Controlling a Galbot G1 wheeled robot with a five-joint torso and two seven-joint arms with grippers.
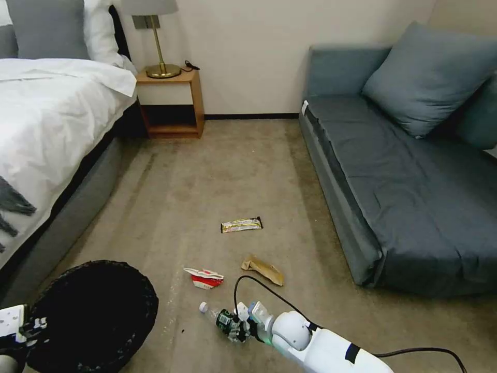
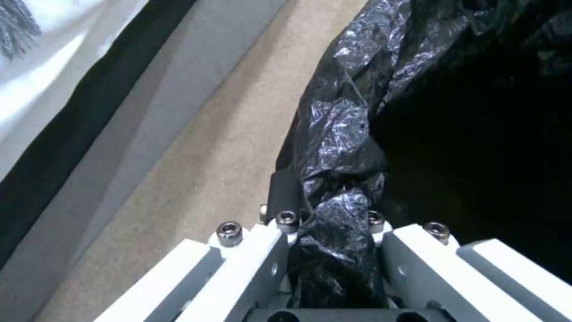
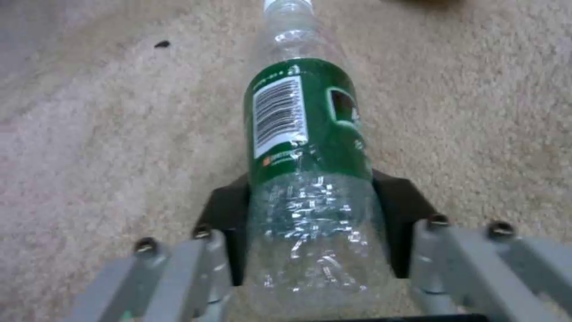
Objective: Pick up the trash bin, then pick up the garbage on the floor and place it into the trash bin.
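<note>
Your left gripper is pinching the bin by its bag-lined rim, low left beside the bed. Your right gripper is closing around the bottle on the carpet; carton, paper bag and wrapper are lying just beyond.

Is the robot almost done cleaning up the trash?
Not yet. The left end effector already holds the trash bin by its bagged rim. The right end effector is closing around the bottle near the carpet. The carton, paper bag and wrapper are on the floor.
</note>
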